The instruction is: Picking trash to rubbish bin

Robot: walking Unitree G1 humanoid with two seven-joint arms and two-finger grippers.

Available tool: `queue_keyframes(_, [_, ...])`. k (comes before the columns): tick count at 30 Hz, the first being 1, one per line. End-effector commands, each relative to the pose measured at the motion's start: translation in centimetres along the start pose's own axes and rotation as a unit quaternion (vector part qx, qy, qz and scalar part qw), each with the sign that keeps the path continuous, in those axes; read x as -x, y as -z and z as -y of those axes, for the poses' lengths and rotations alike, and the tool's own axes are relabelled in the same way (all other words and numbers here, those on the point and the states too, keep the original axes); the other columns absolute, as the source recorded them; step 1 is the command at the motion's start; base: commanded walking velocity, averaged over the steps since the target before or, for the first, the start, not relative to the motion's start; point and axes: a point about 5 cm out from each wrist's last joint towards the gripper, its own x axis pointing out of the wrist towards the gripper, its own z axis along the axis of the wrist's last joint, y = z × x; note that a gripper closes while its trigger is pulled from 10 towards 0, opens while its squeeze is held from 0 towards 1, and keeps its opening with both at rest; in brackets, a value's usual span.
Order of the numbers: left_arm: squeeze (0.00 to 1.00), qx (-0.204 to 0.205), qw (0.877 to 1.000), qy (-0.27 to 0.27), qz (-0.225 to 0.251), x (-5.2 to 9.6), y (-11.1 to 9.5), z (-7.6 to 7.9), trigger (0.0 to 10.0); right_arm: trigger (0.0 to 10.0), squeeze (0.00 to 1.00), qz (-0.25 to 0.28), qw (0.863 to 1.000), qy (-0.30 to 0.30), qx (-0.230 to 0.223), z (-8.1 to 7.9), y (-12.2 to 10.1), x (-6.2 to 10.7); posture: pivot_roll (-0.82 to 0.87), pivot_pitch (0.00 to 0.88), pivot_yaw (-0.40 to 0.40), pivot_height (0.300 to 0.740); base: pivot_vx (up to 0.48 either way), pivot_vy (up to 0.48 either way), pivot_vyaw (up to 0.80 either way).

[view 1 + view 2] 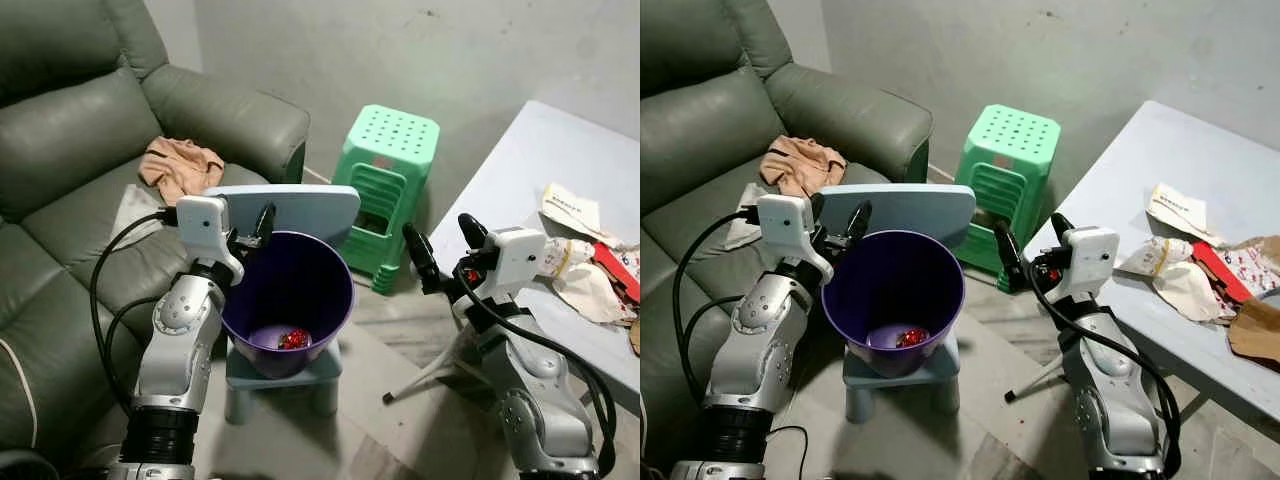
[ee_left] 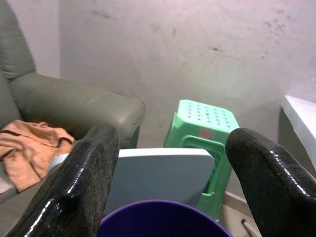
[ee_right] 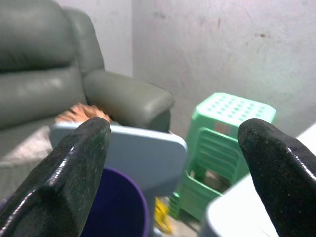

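A grey-green leather sofa (image 1: 70,170) takes up the left side, with a crumpled peach cloth (image 1: 180,163) lying on its seat near the armrest. Just in front of it the left gripper (image 1: 252,232) is raised at the near-left rim of the purple rubbish bin (image 1: 290,300), its two black fingers (image 2: 84,182) spread apart and holding nothing. The bin stands on a small pale-blue child's chair (image 1: 285,205), whose backrest rises behind the rim, and a small red piece of trash (image 1: 293,339) lies at the bottom of the bin. Behind the chair, against the grey wall, is a stack of green plastic stools (image 1: 392,190). To the right of the bin, between it and the table edge, the right gripper (image 1: 445,245) hangs in the air with its fingers (image 3: 74,173) also wide apart and empty. On the far right a pale-blue table (image 1: 520,180) carries a heap of crumpled paper and red-printed wrappers (image 1: 590,265) near its right edge.
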Motion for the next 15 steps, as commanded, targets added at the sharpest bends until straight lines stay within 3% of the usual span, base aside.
queue_keyframes(1, [0.00, -0.001, 1.000, -0.002, -0.004, 0.26, -0.06, 0.23, 10.0, 10.0, 0.00, 0.001, 1.000, 0.002, -0.006, 0.18, 0.15, 0.00, 0.09, 0.043, -0.109, 0.740, 0.000, 0.000, 0.00])
queue_keyframes(4, [0.00, -0.003, 1.000, -0.005, -0.008, 0.27, 0.02, 0.27, 10.0, 10.0, 0.00, -0.002, 1.000, 0.006, 0.008, 0.21, 0.32, -0.11, 0.09, 0.042, -0.112, 0.740, 0.000, 0.000, -0.18])
queue_keyframes(15, [0.00, -0.010, 1.000, -0.014, -0.009, 0.30, -0.24, 0.31, 10.0, 10.0, 0.00, -0.003, 1.000, 0.002, 0.006, 0.20, 0.60, -0.42, 0.09, 0.046, -0.119, 0.740, 0.000, 0.000, -0.68])
